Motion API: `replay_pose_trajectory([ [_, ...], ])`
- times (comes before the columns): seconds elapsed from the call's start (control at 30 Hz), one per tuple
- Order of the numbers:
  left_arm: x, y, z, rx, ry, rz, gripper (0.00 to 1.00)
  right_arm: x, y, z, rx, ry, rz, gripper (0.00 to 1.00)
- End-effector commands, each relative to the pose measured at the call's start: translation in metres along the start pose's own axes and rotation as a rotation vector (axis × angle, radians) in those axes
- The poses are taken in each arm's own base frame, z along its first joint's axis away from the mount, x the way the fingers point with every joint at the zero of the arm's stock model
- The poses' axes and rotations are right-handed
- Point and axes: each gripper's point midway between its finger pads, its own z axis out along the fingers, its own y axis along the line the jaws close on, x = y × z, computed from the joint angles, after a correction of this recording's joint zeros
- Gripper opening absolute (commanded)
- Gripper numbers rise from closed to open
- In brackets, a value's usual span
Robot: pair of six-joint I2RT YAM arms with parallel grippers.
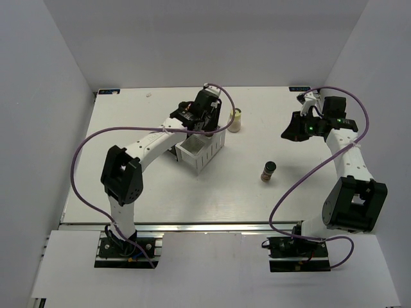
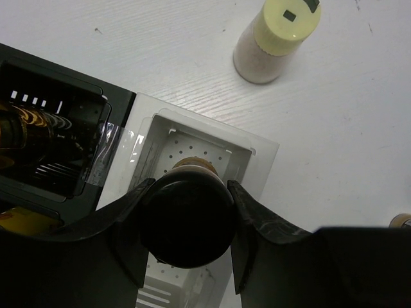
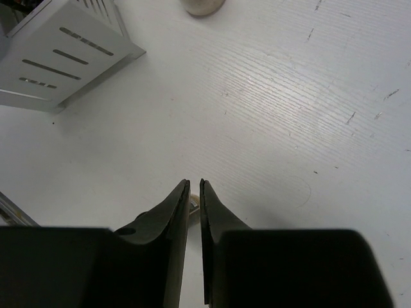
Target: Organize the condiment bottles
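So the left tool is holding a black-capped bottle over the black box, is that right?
Not quite. The left tool does hold a black-capped bottle, but over the white box, not the black box beside it. The left wrist view shows this.

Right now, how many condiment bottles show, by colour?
Dark brown bottles: 3 (held bottle in the left gripper, standing bottle on the table, boxed bottle in the black box)
Cream-white jar: 1
Yellow bottle: 1, partly visible in the black box
Total: 5
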Motion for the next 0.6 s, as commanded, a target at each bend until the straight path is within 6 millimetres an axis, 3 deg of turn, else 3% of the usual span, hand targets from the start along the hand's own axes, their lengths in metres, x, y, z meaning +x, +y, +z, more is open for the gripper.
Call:
replay_pose_trajectory([
  [0.0,-0.004,-0.009,0.003,0.038,-0.023,-0.014,0.00,-0.005,0.003,-0.001,-0.022,-0.014,-0.020,0.18],
  [0.43,0.002,-0.016,0.030,0.037,-0.008,-0.012,0.03,0.001,0.002,0.000,-0.019,-0.006,-0.020,0.18],
  [0.57,0.004,-0.018,0.032,0.047,-0.004,-0.015,0.18,0.002,0.002,0.000,-0.017,-0.004,-0.020,0.19],
])
